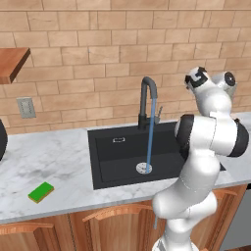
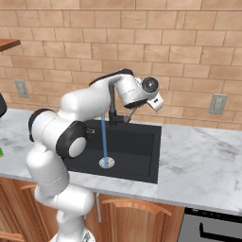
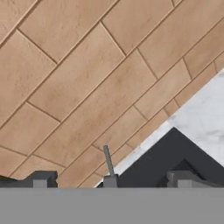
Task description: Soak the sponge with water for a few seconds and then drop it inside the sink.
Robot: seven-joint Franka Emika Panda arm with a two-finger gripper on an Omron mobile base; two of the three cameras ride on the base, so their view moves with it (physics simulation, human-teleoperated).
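Water on; gripper spread, empty, up by wall. Sponge far off on counter — pick-up's next.

We note a white marble counter with grey veining and a smooth finish. The sink is matt black, its drain silvery metal. The tap reads as dark matt metal. The wall is rough tan brick. Cabinet fronts are glossy brown wood. The sponge looks matt green.
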